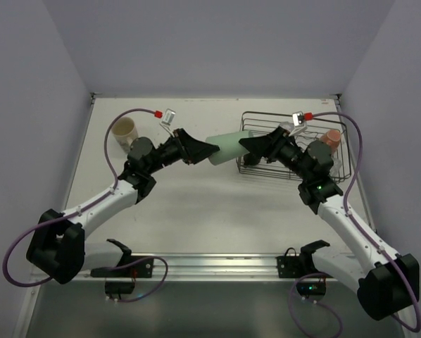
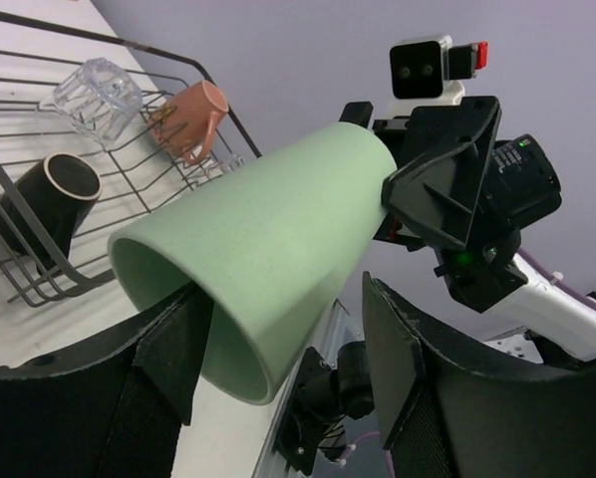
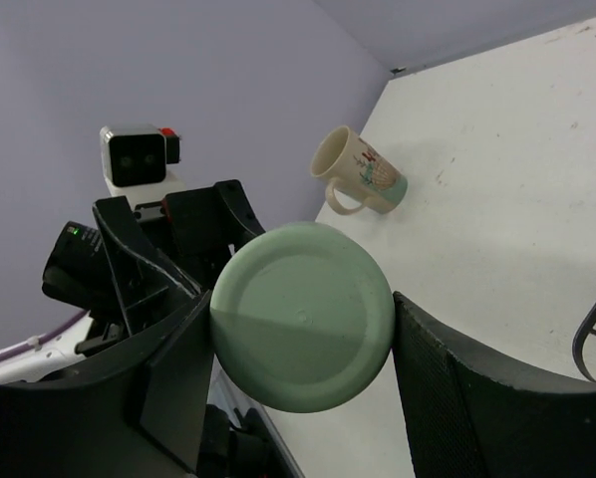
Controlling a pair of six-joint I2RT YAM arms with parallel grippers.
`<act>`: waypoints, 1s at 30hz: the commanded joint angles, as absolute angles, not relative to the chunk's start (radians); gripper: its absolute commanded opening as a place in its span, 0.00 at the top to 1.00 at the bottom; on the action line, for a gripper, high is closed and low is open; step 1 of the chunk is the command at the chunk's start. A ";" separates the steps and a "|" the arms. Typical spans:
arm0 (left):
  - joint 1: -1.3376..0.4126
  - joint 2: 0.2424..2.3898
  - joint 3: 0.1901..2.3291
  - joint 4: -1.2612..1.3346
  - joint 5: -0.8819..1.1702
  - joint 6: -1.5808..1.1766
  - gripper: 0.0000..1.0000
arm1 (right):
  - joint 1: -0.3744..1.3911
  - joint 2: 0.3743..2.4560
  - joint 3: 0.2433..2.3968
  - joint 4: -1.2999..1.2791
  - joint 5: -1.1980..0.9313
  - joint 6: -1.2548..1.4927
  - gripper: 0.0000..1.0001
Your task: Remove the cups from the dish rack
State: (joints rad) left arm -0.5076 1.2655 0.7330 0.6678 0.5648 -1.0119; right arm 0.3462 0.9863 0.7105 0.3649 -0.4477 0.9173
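A mint green cup (image 1: 228,146) hangs on its side in the air just left of the dish rack (image 1: 281,113). My right gripper (image 1: 244,144) is shut on its base end, and in the right wrist view both fingers press the round base (image 3: 303,314). My left gripper (image 1: 210,150) is open around the rim end. In the left wrist view one finger (image 2: 173,344) touches the rim of the mint green cup (image 2: 268,229), while a gap separates the other finger (image 2: 398,349) from it. A salmon-pink cup (image 1: 330,138) and a dark brown cup (image 2: 54,194) remain in the rack.
A cream mug (image 1: 124,131) with a printed picture stands on the table at the far left. A clear glass (image 2: 99,90) lies in the rack beside the pink cup (image 2: 190,118). Both arms meet over the table's middle, and walls close the back and sides.
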 commanded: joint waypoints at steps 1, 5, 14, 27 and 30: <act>-0.529 1.270 0.782 0.716 0.537 -1.009 0.34 | 0.347 1.005 0.698 0.475 -0.491 0.963 0.59; -0.546 1.267 0.799 0.735 0.532 -1.019 0.73 | 0.347 1.042 0.675 0.518 -0.505 0.988 0.59; -0.554 1.164 0.810 0.623 0.413 -0.928 1.00 | 0.347 1.106 0.640 0.572 -0.512 1.017 0.14; -0.548 1.305 1.333 -0.191 -0.231 -0.399 1.00 | 0.347 0.977 0.658 0.318 -0.419 0.849 0.01; -0.537 1.464 1.497 -0.380 -0.394 -0.299 1.00 | 0.345 0.924 0.650 0.244 -0.387 0.784 0.01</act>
